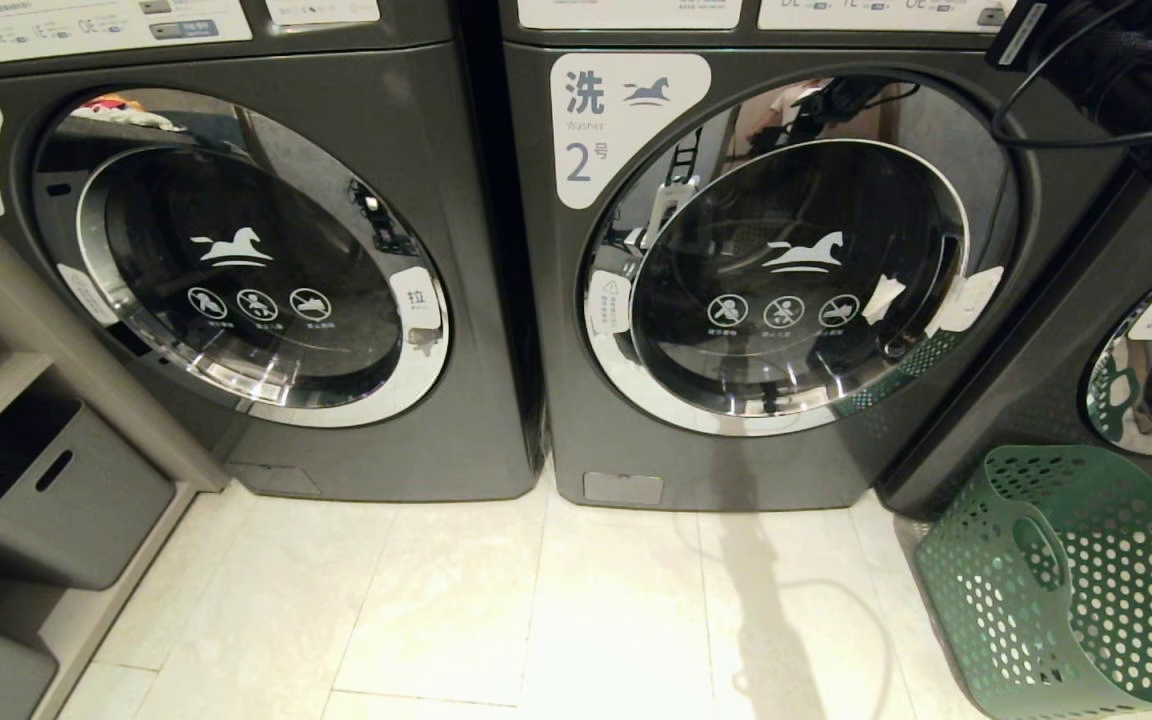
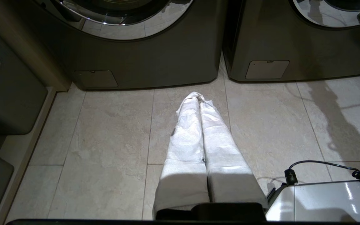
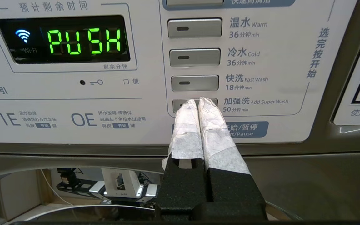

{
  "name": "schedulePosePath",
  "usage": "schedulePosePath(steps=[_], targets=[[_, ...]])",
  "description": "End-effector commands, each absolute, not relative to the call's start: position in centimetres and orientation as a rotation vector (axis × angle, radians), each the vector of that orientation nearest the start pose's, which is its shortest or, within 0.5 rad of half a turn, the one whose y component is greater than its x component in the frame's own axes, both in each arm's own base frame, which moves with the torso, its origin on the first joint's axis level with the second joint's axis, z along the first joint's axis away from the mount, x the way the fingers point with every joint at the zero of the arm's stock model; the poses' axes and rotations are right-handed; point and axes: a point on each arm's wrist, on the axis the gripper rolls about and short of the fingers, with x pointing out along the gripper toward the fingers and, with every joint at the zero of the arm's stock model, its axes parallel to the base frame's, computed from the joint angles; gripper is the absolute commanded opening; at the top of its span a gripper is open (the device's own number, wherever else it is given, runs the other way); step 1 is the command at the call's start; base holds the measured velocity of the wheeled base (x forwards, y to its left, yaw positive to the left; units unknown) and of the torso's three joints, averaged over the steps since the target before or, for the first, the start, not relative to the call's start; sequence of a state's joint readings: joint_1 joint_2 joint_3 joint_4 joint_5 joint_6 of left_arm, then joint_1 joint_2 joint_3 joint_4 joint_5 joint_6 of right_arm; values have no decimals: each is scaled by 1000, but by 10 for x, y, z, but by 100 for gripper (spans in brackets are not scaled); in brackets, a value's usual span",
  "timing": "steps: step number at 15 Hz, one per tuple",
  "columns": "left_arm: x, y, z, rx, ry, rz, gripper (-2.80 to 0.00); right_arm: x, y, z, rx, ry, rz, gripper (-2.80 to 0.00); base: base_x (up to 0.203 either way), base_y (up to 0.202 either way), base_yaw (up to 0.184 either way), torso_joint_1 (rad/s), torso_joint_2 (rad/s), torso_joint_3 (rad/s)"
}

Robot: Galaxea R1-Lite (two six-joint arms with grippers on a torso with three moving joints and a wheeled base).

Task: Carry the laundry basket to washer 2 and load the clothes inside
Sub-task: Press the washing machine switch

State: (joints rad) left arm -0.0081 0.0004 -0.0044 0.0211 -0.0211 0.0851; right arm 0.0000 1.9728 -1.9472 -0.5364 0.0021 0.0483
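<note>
- The left end effector [image 2: 200, 97] is hanging low over the tiled floor [image 2: 111, 134], its two white-wrapped fingers [image 2: 186, 131] pressing together along their whole length, holding nothing and touching nothing.
- Its tips are pointing toward the gap between two dark grey washers; the floor beneath is pale stone tile.
- The right end effector [image 3: 198, 101] is sitting up at the control panel [image 3: 73, 109] of a washer, fingers [image 3: 212, 125] likewise pressing flat against each other, nothing pinched between them.
- Its tips are lying over the lowest grey button [image 3: 180, 104] in the column, the one beside "Add Super Wash"; whether they are actually touching the button cannot be told from the wrist view.
- The green display [image 3: 84, 40] on that panel is reading "PUSH".
- In the head view, part of the right arm [image 1: 1126, 70] is showing at the upper right with a black cable looping off it.
- Washer 2 [image 1: 716, 270] is standing centre frame, its chrome-rimmed round door [image 1: 796, 285] sitting closed.
- The washer labelled 3 [image 1: 256, 260] is standing to its left, door also closed.
- The laundry basket [image 1: 1086, 590] is resting on the floor at lower right, in front of the third washer [image 1: 1116, 360], right of washer 2.
- The clothes cannot be made out inside the basket from this angle.
- Grey storage bins [image 1: 46, 490] are sitting on a shelf at far left.
</note>
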Motion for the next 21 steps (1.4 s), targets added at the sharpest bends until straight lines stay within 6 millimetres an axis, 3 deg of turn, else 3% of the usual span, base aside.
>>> schedulePosePath(steps=[1, 4, 7, 10, 15, 17, 21], targets=[[-23, 0, 75, 87, 17, -31, -280, 377, 0, 403, 48, -528, 14, -280, 0, 0, 0, 0, 0, 0], [-23, 0, 75, 85, 14, -31, -280, 359, 3, 412, 45, -519, 27, -280, 0, 0, 0, 0, 0, 0], [-23, 0, 75, 84, 16, -30, -280, 328, 9, 411, 50, -428, 52, -280, 0, 0, 0, 0, 0, 0], [-23, 0, 75, 84, 16, -29, -280, 292, 21, 380, 42, -274, 130, -280, 0, 0, 0, 0, 0, 0], [-23, 0, 75, 84, 16, -29, -280, 200, 34, 316, -8, -96, 243, -280, 0, 0, 0, 0, 0, 0], [-23, 0, 75, 84, 16, -28, -280, 182, 34, 297, -34, -60, 255, -280, 0, 0, 0, 0, 0, 0], [-23, 0, 75, 87, 17, -30, -280, 176, 33, 286, -52, -36, 259, -280, 0, 0, 0, 0, 0, 0]])
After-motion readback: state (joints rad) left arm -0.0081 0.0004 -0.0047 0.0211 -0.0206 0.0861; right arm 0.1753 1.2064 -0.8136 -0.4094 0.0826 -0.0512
